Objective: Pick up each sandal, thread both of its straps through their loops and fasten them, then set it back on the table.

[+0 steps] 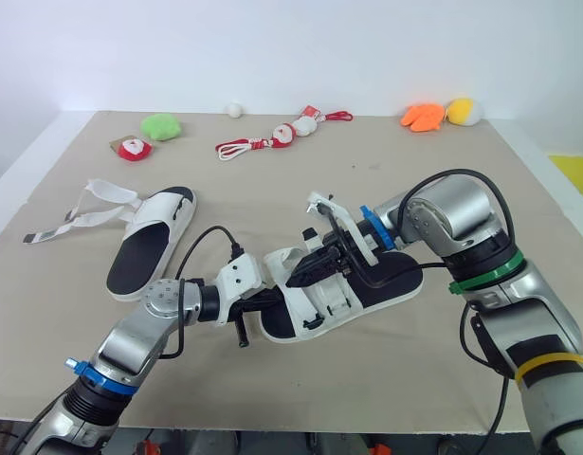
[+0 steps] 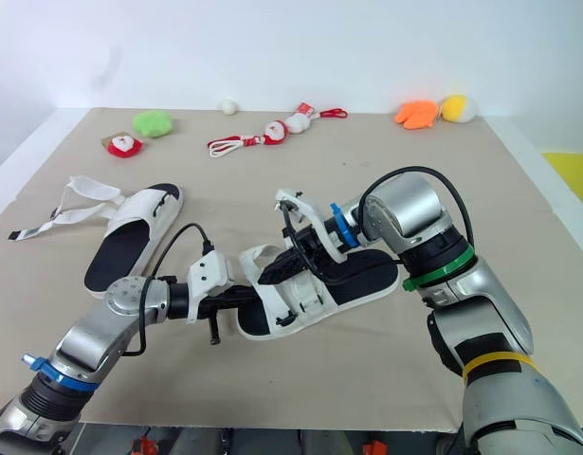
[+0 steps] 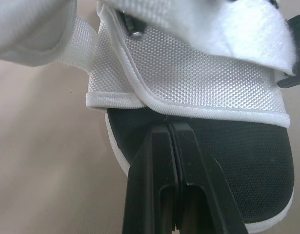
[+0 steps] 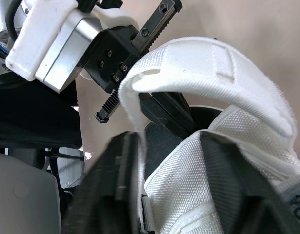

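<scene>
Nearest us, the left claw (image 3: pixel 169 129) is closed, its tips pressed together against the hem of the sandal's (image 1: pixel 397 279) white upper (image 3: pixel 198 78) at the toe end. No fabric is pinched between them. The sandal lies mid-counter (image 1: pixel 386 370), heel down, between the two arms. Its arched strap (image 4: pixel 203 63) stands up loose over the footbed and the right claw reaches in to it. Just beyond, the right claw (image 1: pixel 316 265) is on the upper from the other side. It is partly open; we cannot tell whether it is still closing.

We judge the step in hand to be threading and fastening on this first sandal. The straps look unfastened. Next we need a firm hold on the strap's free end while the left claw steadies the sandal, then a pull through the loop.

Farther left, the second sandal (image 1: pixel 149 251) lies flat with its straps (image 1: pixel 92 204) sprawled open, untouched.
</scene>
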Motion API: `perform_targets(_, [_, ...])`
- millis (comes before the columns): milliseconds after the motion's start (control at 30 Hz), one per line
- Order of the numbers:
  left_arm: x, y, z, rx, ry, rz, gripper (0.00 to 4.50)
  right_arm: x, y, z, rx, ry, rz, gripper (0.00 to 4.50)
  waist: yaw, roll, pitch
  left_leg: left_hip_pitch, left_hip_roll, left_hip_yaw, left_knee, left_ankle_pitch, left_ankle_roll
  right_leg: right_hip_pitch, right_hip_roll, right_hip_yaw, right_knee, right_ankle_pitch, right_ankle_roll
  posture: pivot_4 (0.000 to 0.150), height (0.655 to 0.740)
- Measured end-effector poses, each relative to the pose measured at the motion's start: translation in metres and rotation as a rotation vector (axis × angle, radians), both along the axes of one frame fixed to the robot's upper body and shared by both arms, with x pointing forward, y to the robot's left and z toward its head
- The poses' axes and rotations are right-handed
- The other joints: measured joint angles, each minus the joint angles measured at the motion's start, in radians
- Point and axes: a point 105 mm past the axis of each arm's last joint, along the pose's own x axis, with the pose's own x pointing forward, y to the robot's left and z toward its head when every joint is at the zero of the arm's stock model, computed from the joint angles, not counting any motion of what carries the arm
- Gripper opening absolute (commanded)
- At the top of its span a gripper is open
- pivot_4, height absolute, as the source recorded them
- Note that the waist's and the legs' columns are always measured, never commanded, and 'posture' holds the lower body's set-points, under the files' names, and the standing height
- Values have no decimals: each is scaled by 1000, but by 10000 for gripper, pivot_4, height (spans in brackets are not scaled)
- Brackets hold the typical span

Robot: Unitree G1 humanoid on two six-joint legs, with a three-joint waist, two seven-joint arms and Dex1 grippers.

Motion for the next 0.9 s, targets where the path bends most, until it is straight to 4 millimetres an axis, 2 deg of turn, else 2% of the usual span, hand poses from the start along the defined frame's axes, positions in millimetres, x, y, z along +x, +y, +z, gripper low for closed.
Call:
perform_targets(33, [0, 0, 0, 0, 0, 0, 0, -2, -1, -1, -2, -7, 7, 7441, 0, 0, 0, 0, 0, 0, 0, 0, 0, 0, 0, 0, 0, 0, 0, 1500, 7400])
perform_targets(67, [0, 0, 0, 0, 0, 0, 0, -4, -2, -3, -9, -22, 19, 1801, 0, 0, 0, 0, 0, 0, 0, 0, 0, 0, 0, 0, 0, 0, 0, 1500, 7400])
perform_targets(100, [0, 0, 0, 0, 0, 0, 0, -6, -5, -5, -16, -34, 26, 744, 0, 0, 0, 0, 0, 0, 0, 0, 0, 0, 0, 0, 0, 0, 0, 1500, 7400])
perform_targets(533, [0, -1, 0, -1, 0, -3, 0, -32, -21, -19, -89, -109, 156, 744, 0, 0, 0, 0, -1, 0, 0, 0, 0, 0, -1, 0, 0, -1, 1, 1500, 7400])
perform_targets(767, [0, -1, 0, 0, 0, -5, 0, -33, -21, -18, -81, -155, 200, 744, 1, 0, 0, 0, -1, 0, 0, 0, 0, 1, -1, 0, 0, -1, 1, 1500, 7400])
perform_targets(900, [-1, -2, 0, 0, 1, -10, 0, -52, -29, -15, -76, -163, 302, 744, 2, 0, 0, 0, -1, -1, 0, 0, 0, 1, -2, 0, 0, -2, 3, 1500, 7400])
